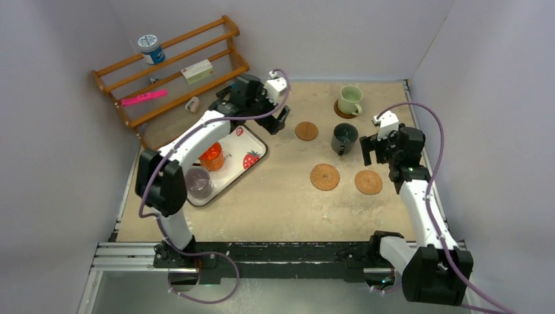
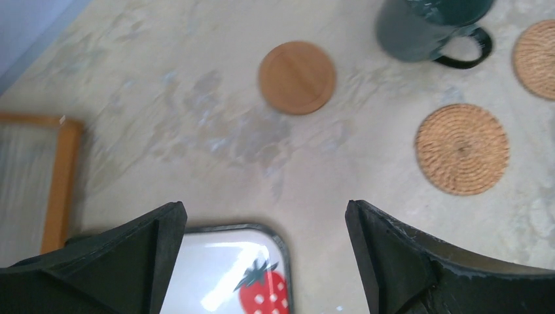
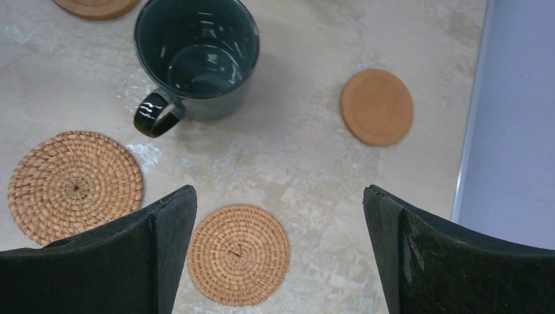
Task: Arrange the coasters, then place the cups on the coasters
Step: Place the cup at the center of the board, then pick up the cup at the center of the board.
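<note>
Left gripper: jaws wide apart, nothing between them, hanging over the far right corner of the strawberry tray. Right gripper: likewise apart and empty, above the right side of the table.

Four bare coasters on the right half:
- Left smooth coaster.
- Left wicker coaster and right wicker coaster, nearer.
- Right smooth coaster, close to the right wall.

Dark coaster farther back, already under the pale green cup. Dark grey-green cup on bare table between the two smooth coasters, touching neither. Orange cup and purple-grey cup on the tray, at the left. No fifth cup in view.

Likely step: fetching a cup for a bare coaster.
- For the left arm, take the orange cup; for the right arm, the dark grey-green one.
- Close across the wall, away from the handle.
- Lift straight up, clear of the tray lip and the neighbouring cup.
- Centre over the disc and lower level.
- Release only with the base flat, then rise vertically to avoid dragging the coaster.

No legible writing anywhere except "rry" on the tray. Print on the blue-and-white jar and the white box on the wooden rack too small to read. Only strawberries and that lettering on the tray.
</note>
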Robot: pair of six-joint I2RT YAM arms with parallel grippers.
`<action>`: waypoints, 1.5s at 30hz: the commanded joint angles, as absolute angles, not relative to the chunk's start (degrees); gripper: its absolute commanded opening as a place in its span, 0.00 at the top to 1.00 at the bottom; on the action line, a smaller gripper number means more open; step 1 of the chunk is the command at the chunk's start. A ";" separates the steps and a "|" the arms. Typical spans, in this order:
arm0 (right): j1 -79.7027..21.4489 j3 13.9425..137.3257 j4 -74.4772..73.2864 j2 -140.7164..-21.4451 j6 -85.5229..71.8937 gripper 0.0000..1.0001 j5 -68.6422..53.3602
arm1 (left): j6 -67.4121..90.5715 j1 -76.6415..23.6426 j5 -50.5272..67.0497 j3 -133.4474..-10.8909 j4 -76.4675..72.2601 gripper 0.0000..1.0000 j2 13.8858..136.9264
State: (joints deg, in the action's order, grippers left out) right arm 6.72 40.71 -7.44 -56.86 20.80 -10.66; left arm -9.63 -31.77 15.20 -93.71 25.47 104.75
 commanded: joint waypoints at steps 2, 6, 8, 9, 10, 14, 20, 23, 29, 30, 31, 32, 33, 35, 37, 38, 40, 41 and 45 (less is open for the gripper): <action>0.94 43.11 -2.63 -60.99 19.95 0.01 -9.37 | -10.68 -23.59 16.84 -82.43 15.51 0.00 94.74; -5.22 42.37 2.46 -64.69 20.07 0.01 -3.07 | -10.86 -17.29 17.18 -73.45 11.42 0.00 89.12; -6.37 42.51 4.62 -66.51 19.09 0.01 -1.58 | -10.97 -14.22 18.04 -69.29 9.66 0.00 86.72; -6.72 42.68 5.37 -67.33 18.70 0.01 -1.21 | -11.05 -12.88 18.09 -67.33 8.83 0.00 85.65; -7.00 42.85 6.03 -68.19 18.37 0.01 -0.78 | -11.35 -11.67 17.39 -65.56 8.25 0.00 84.72; -7.91 43.14 8.43 -70.85 17.11 0.01 -0.19 | -12.15 -7.30 16.64 -58.74 5.71 0.00 81.83; -9.28 43.75 11.27 -73.60 14.33 0.01 1.70 | -10.70 -3.25 19.12 -53.20 3.21 0.00 79.72; -10.10 44.12 12.19 -74.79 12.97 0.01 1.94 | -10.78 -2.74 18.90 -52.36 2.91 0.00 78.70; -12.19 44.12 14.89 -78.26 13.71 0.01 5.27 | -10.50 -2.72 19.55 -50.88 2.49 0.00 77.26; -12.48 44.10 15.39 -78.80 14.24 0.01 6.34 | -10.61 -2.72 19.41 -50.54 2.28 0.00 77.22; -12.72 43.90 16.17 -79.29 14.72 0.01 7.34 | -10.63 -2.72 19.34 -50.08 1.83 0.00 77.27; -12.82 43.68 16.89 -79.66 15.01 0.01 8.57 | -10.63 -2.72 19.34 -49.63 1.46 0.00 77.44; -12.83 43.49 17.48 -79.93 15.37 0.01 9.82 | -10.56 -2.72 19.48 -49.36 1.19 0.00 77.64; -12.83 43.19 17.81 -79.96 15.98 0.01 12.36 | -10.68 -2.72 19.72 -49.37 1.51 0.00 78.18; -12.83 42.44 17.71 -79.36 16.04 0.01 13.71 | -10.67 -2.72 20.07 -49.37 1.52 0.00 78.35; -12.83 42.00 17.83 -79.06 16.05 0.01 13.46 | -10.72 -2.72 20.24 -49.34 1.50 0.00 78.27; -12.75 41.21 17.50 -78.69 16.59 0.01 13.04 | -10.55 -2.72 20.53 -49.15 1.21 0.00 78.31; -12.74 40.84 17.56 -78.67 16.95 0.01 13.19 | -10.37 -2.72 20.70 -49.01 1.09 0.00 78.39; -12.46 39.77 17.60 -79.25 17.40 0.01 12.83 | -10.15 -2.72 21.26 -48.87 0.88 0.00 78.76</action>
State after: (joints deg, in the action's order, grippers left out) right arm -12.80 40.93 16.14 -80.16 16.01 10.81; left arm -10.90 -3.05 19.29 -49.43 3.75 78.59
